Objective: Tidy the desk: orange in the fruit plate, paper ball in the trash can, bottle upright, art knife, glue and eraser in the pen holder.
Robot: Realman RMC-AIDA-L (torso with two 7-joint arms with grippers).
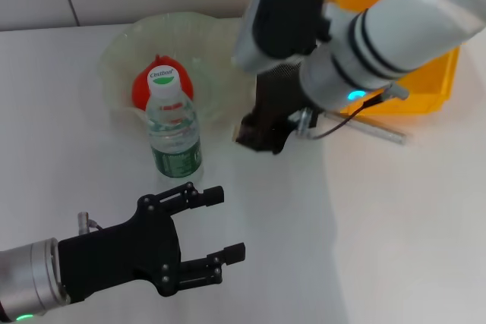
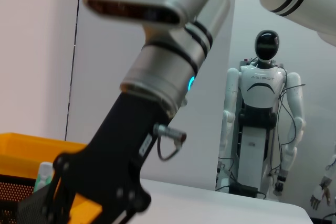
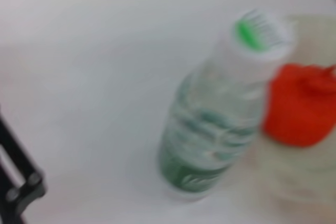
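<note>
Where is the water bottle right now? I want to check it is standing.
In the head view the bottle stands upright on the table, left of centre, just in front of the fruit plate, with the open left gripper nearer the robot.

Bottle (image 1: 174,131) upright before the fruit plate (image 1: 121,55) — orange (image 1: 144,83) inside.

A clear bottle (image 1: 174,128) with a white cap and green label stands upright on the white desk (image 1: 395,218), just in front of the pale green plate (image 1: 125,51) holding 1 orange (image 1: 144,85).
</note>
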